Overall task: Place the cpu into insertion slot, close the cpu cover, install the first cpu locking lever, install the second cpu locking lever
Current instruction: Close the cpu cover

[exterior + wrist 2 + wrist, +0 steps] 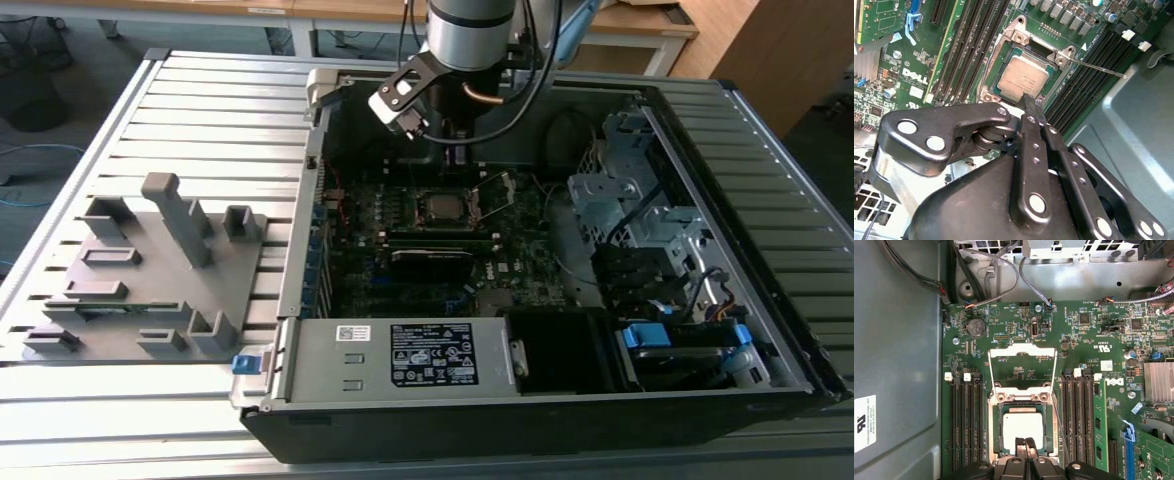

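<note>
Cpu (1023,426) sits in the insertion slot (994,427) right beneath our gripper (1024,443), pressed together and empty; beyond it the cpu cover (1023,353) stands open, a locking lever (1099,68) free

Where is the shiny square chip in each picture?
Exterior view: the chip sits in the socket, near the gripper.
First wrist view: chip in the socket, right at the gripper.
Second wrist view: chip in the socket, just past the gripper.
Shared landmark: the gripper.
</note>
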`<control>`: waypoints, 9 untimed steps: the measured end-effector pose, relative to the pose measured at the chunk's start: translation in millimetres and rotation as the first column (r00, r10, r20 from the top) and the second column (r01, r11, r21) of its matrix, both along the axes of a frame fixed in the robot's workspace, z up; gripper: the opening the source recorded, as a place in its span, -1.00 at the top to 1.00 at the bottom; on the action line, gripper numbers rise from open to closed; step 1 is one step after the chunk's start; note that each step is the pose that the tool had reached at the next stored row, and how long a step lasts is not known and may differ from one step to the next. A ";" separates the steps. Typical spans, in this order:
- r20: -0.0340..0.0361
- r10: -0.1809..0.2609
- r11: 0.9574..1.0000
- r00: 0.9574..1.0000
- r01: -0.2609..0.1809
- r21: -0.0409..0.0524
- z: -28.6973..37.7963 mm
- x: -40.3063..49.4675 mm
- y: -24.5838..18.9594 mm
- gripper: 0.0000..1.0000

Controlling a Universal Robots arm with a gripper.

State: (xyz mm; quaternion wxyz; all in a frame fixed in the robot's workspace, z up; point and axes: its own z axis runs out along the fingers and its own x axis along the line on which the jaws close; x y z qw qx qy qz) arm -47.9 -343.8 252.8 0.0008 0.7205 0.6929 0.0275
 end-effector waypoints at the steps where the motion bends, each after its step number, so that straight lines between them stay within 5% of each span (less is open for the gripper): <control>1: 0.000 0.000 1.000 1.000 0.000 0.000 0.1 0.0 0.0 0.80; 9: 0.000 0.000 1.000 1.000 0.000 0.000 1.8 0.0 0.0 0.80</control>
